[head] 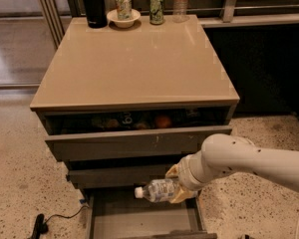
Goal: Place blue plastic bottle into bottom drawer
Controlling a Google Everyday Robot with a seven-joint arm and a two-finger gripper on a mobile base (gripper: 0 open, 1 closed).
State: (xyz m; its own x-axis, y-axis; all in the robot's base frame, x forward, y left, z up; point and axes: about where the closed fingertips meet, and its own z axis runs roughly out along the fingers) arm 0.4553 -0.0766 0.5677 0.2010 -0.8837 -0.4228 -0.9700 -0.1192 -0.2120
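Claw (175,185): tan, on white arm (249,161), over grey bottom drawer (139,219). Clasped in it, blue plastic bottle (157,189): clear, white cap. Above: beige surface (134,63).

Gripper (177,185) with blue plastic bottle (157,190) sideways above open bottom drawer (139,219)
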